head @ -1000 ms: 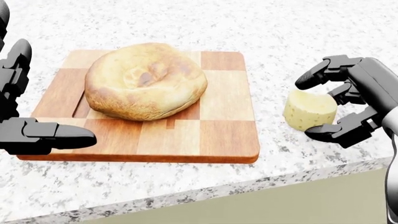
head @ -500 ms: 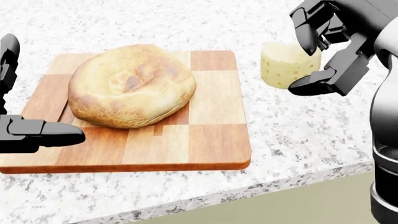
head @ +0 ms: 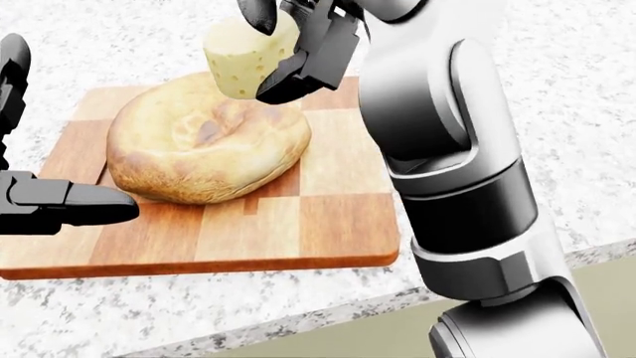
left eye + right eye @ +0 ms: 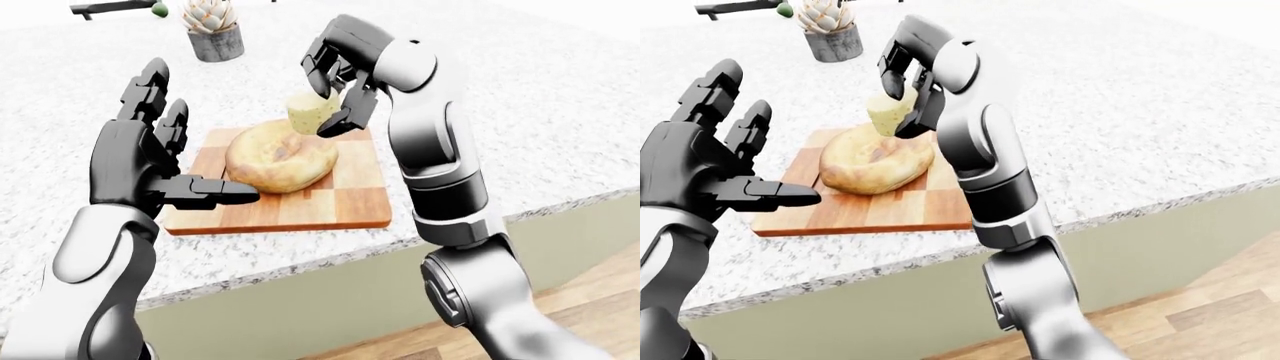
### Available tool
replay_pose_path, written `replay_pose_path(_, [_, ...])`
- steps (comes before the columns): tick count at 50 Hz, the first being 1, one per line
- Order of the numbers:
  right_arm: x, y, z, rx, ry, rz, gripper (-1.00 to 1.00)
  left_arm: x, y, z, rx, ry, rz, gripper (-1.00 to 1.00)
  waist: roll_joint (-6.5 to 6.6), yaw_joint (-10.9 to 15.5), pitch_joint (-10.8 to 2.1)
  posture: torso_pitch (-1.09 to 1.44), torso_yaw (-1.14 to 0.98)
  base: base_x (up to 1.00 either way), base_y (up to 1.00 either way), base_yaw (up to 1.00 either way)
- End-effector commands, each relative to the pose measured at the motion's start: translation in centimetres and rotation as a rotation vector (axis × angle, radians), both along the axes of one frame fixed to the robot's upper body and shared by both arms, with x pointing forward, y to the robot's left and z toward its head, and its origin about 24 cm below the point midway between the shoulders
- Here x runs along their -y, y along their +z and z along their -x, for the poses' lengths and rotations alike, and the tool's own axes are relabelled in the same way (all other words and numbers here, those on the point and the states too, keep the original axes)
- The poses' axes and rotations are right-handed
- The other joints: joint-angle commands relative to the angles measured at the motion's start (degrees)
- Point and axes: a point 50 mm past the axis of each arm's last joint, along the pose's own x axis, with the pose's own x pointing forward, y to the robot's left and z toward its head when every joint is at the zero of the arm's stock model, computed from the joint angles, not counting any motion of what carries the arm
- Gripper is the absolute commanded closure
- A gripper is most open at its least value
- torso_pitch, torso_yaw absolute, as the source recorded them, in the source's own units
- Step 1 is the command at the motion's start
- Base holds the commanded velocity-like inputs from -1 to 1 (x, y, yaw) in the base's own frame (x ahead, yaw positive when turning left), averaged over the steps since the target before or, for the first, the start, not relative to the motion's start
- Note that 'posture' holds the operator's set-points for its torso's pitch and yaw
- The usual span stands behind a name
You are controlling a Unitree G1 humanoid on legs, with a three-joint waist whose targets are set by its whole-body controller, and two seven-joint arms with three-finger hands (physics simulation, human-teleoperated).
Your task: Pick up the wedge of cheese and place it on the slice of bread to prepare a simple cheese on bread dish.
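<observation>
The right hand [image 4: 330, 75] has its black fingers clamped round the wedge of cheese [image 3: 248, 56], which hangs clear of everything, just above the upper right edge of the bread [image 3: 206, 138]. Directly below that hand the round, browned bread rests on a checkered wooden cutting board [image 3: 328, 224]. The board lies flat on a speckled grey-and-white granite counter [image 4: 520, 97], near its lower edge in the left-eye view.

The left hand [image 4: 150, 161] hovers at the board's left side, fingers spread apart and empty, its thumb pointing toward the bread without touching it.

Beyond both hands, toward the top of the left-eye view, a potted succulent [image 4: 212, 28] stands on the counter. Under the counter's rim a pale olive cabinet face [image 4: 330, 300] drops to a light wooden floor [image 4: 590, 300], seen below and beside the right forearm.
</observation>
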Motion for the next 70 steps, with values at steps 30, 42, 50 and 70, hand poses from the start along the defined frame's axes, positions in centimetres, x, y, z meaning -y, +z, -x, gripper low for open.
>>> replay_pose_path(30, [-5.8,-1.1,-1.9,0.129,0.079,0.012,1.00,-0.5,0.5,0.5,0.062,0.005,-0.002,-1.00,1.30,-0.17,-1.87,0.00,0.00,0.00,0.00,0.00])
replay_pose_path(42, [-6.3,-2.4,-2.5,0.109,0.088,0.023,0.83,-0.6,0.2,0.3,0.058,0.009,-0.002,-1.00,1.22,-0.11,-2.01,0.00,0.00,0.00,0.00,0.00])
replay_pose_path(50, [-6.6,-2.9,-2.5,0.102,0.094,0.043,0.55,-0.8,0.1,0.4,0.057,0.013,-0.002,-1.00,1.22,-0.09,-2.04,0.00,0.00,0.00,0.00,0.00])
replay_pose_path(70, [-5.2,0.3,-1.9,0.143,0.072,0.045,-0.98,-0.9,0.2,0.5,0.062,0.014,-0.002,-1.00,1.09,0.03,-1.90,0.00,0.00,0.00,0.00,0.00])
